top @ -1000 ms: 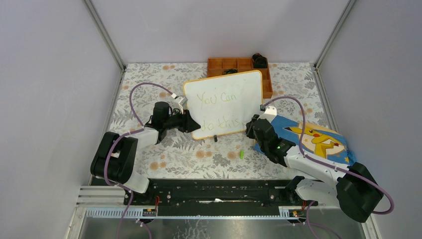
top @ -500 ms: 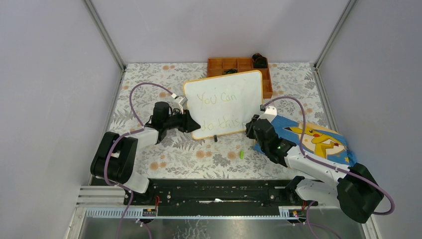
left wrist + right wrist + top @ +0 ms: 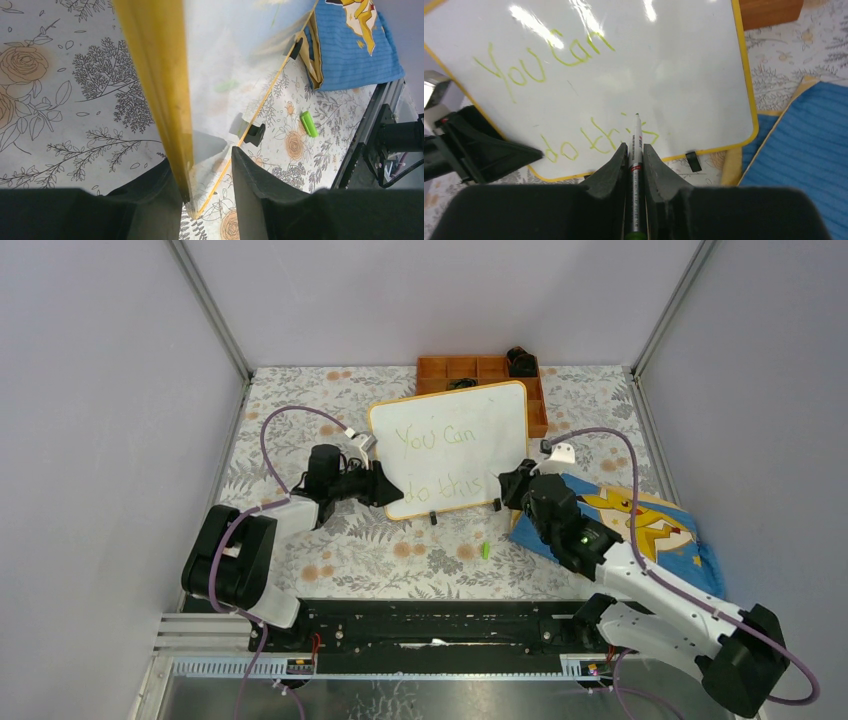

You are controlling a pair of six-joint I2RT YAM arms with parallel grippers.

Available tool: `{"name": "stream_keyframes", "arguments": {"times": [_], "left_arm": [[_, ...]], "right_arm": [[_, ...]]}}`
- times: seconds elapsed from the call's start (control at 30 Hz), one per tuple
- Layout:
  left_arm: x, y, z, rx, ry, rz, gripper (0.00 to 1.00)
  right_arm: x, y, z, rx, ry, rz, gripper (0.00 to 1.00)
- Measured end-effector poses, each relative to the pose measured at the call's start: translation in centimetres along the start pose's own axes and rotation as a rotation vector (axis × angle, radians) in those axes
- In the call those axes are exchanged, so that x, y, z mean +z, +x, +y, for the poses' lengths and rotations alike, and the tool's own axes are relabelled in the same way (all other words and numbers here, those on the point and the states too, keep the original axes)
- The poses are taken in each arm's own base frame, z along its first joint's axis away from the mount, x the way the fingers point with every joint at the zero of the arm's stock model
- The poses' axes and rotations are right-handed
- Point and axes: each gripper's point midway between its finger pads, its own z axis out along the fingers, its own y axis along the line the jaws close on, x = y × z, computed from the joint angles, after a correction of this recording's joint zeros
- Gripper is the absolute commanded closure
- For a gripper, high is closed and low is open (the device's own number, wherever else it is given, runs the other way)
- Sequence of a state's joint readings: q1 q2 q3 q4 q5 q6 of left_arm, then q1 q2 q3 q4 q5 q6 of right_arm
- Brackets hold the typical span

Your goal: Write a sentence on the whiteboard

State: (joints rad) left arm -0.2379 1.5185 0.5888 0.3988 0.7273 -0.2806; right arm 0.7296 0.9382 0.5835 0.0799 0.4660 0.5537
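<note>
The whiteboard (image 3: 455,455) with its orange-yellow frame stands tilted at mid-table, bearing the light-green sentence (image 3: 438,440) "You can do this" in two lines, also clear in the right wrist view (image 3: 549,65). My left gripper (image 3: 385,487) is partly open around the board's lower left corner. In the left wrist view (image 3: 202,156) the yellow frame (image 3: 155,75) runs between the jaws. My right gripper (image 3: 505,490) is shut on a silver marker (image 3: 637,131), whose tip hovers just over the final "s" of the lower line.
A green marker cap (image 3: 485,550) lies on the floral tablecloth in front of the board. A blue cartoon-print cloth (image 3: 650,525) lies at the right under my right arm. An orange compartment tray (image 3: 470,370) with a black object (image 3: 520,362) sits behind the board.
My right arm has risen near the board's lower right edge, marker still in its jaws. The left arm and the board have not moved.
</note>
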Motion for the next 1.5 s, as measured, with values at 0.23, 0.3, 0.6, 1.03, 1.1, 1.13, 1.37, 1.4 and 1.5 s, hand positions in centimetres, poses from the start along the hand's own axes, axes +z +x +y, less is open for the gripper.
{"name": "stream_keyframes", "arguments": {"times": [0.23, 0.3, 0.6, 1.03, 1.1, 1.13, 1.37, 1.4, 1.5], "left_arm": [[-0.1, 0.0, -0.5, 0.013, -0.007, 0.005, 0.43], [-0.2, 0.0, -0.5, 0.014, -0.012, 0.006, 0.39], [-1.3, -1.3, -0.3, 0.051, -0.088, -0.033, 0.01], [-9.8, -6.0, 2.1, 0.044, -0.467, -0.238, 0.01], [-11.7, -6.9, 2.4, 0.027, -0.545, -0.298, 0.01], [-12.7, -7.2, 2.6, 0.013, -0.589, -0.329, 0.01], [-18.9, -8.0, 3.8, -0.176, -0.869, -0.554, 0.01], [-19.5, -8.2, 3.7, -0.188, -0.884, -0.581, 0.01], [-19.6, -8.4, 2.7, -0.178, -0.866, -0.602, 0.01]], "right_arm": [[-2.2, -3.4, 1.1, 0.009, -0.058, -0.063, 1.00], [-2.6, -3.4, 0.9, 0.001, -0.058, -0.062, 1.00], [-4.3, -3.3, 0.3, -0.020, -0.074, -0.041, 1.00], [-6.1, -3.6, 0.4, -0.032, -0.129, -0.039, 1.00], [-6.5, -3.9, 0.5, -0.032, -0.139, -0.047, 1.00], [-6.6, -4.0, 0.5, -0.033, -0.145, -0.050, 1.00], [-8.2, -3.8, 1.3, -0.044, -0.245, -0.055, 1.00], [-8.5, -3.9, 1.4, -0.042, -0.259, -0.058, 1.00], [-9.0, -4.2, 1.8, -0.035, -0.289, -0.068, 1.00]]}}
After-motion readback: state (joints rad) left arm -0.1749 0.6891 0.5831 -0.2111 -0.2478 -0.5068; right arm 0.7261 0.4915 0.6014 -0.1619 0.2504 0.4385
